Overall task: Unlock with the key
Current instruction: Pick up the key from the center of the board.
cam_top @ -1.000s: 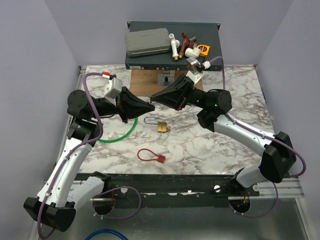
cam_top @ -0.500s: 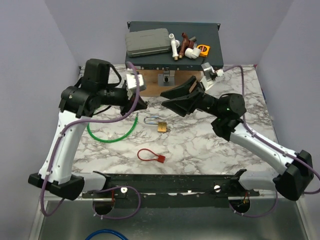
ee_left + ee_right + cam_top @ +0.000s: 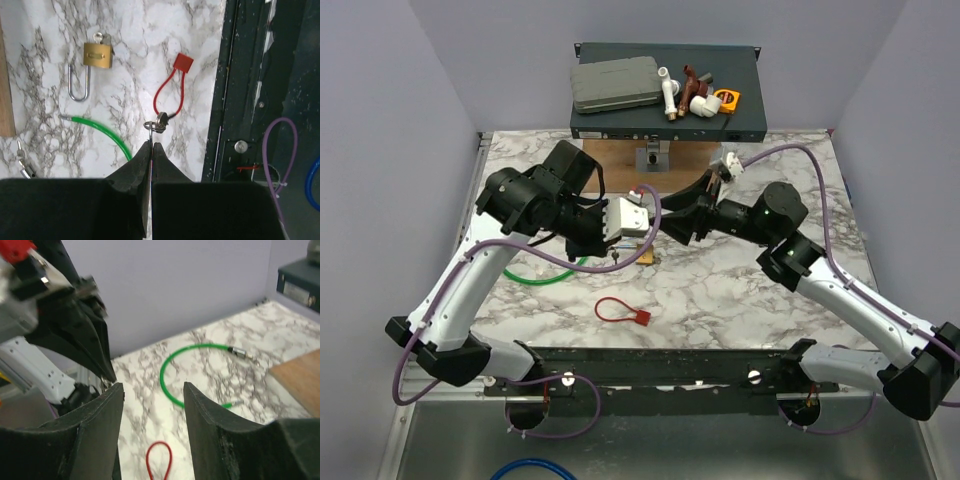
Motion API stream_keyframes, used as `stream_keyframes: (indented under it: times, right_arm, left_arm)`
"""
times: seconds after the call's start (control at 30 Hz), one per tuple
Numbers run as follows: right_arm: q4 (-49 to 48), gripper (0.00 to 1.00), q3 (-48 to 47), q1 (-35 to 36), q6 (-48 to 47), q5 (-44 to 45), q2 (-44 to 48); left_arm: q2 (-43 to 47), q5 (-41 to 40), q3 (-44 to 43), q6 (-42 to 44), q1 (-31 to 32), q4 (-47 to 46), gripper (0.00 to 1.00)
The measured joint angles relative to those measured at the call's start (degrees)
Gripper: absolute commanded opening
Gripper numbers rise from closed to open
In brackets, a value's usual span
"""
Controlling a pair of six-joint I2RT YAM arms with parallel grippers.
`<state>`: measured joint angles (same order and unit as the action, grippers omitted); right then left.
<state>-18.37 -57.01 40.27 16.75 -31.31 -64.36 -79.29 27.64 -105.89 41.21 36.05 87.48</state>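
A brass padlock (image 3: 97, 55) with a steel shackle lies flat on the marble table (image 3: 130, 30), and something small and silvery shows at its far end. My left gripper (image 3: 151, 145) is shut on the wire ring of a small key (image 3: 160, 121), which hangs just past its tips, above the table and apart from the padlock. From above, the left gripper (image 3: 617, 250) hangs close beside the padlock (image 3: 647, 257). My right gripper (image 3: 152, 390) stands open with nothing between its jaws, facing the left gripper (image 3: 102, 367) from just behind it.
A red cable seal (image 3: 620, 310) lies near the front, and a green cable (image 3: 555, 275) curls at the left. A wooden board with a metal fixture (image 3: 652, 158) sits at the back. Behind it a rack unit (image 3: 750, 115) carries a grey case, pipe fittings and a tape measure.
The right gripper has opened and let go where the two grippers met. The left arm has moved down and a little forward over the table's middle, carrying the key to beside the padlock.
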Motion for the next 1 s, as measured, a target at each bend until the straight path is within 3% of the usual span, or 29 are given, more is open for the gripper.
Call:
stream_keyframes:
  times: [0.17, 0.37, 0.63, 1.0]
  right_arm:
    - [3.56, 0.58, 5.07, 0.00, -5.33, -0.46, 0.74]
    - [1.27, 0.61, 11.26, 0.00, -6.82, -1.20, 1.44]
    - [-12.96, 0.62, 15.61, 2.19, -2.29, -6.08, -3.15]
    - [-26.01, 0.64, 17.31, 7.80, -2.67, -4.85, -7.72]
  left_arm:
    - [0.52, -4.57, 4.94, -0.33, 1.75, 1.16, 0.00]
    - [-5.88, -8.52, 13.75, -1.20, 1.95, 1.42, 0.00]
    - [-6.78, -7.34, 5.95, -1.84, 2.05, 1.75, 0.00]
    - [-6.88, -6.38, 5.29, -2.89, 3.37, 1.86, 0.00]
